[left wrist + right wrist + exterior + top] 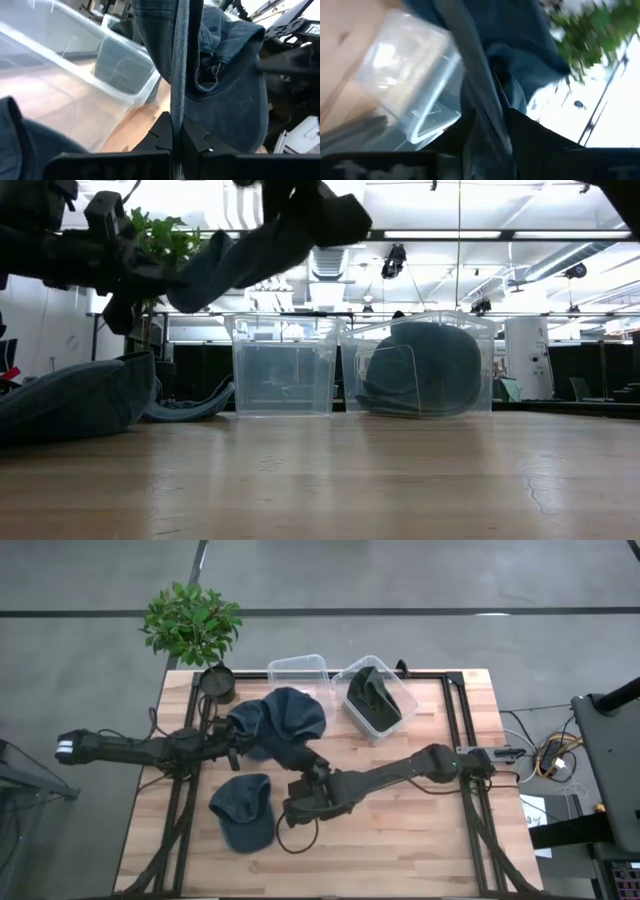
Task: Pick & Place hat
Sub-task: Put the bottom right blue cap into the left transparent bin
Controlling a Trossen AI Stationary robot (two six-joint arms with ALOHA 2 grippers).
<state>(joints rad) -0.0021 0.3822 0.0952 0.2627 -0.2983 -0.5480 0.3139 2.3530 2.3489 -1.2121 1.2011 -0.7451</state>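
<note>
Pale wood tabletop (420,830) under me; blue hat (285,722) hangs above it — left gripper (238,746) jaws clamped on its edge; right gripper (312,762) jaws on its fabric, grip I cannot tell; grey concrete floor (420,575) beyond.

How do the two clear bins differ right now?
The right bin holds a dark hat; the left bin shows no hat inside. From above, the right bin sits skewed to the table edge, while the left bin sits roughly square. Both are clear plastic, side by side at the table's far edge.
</note>
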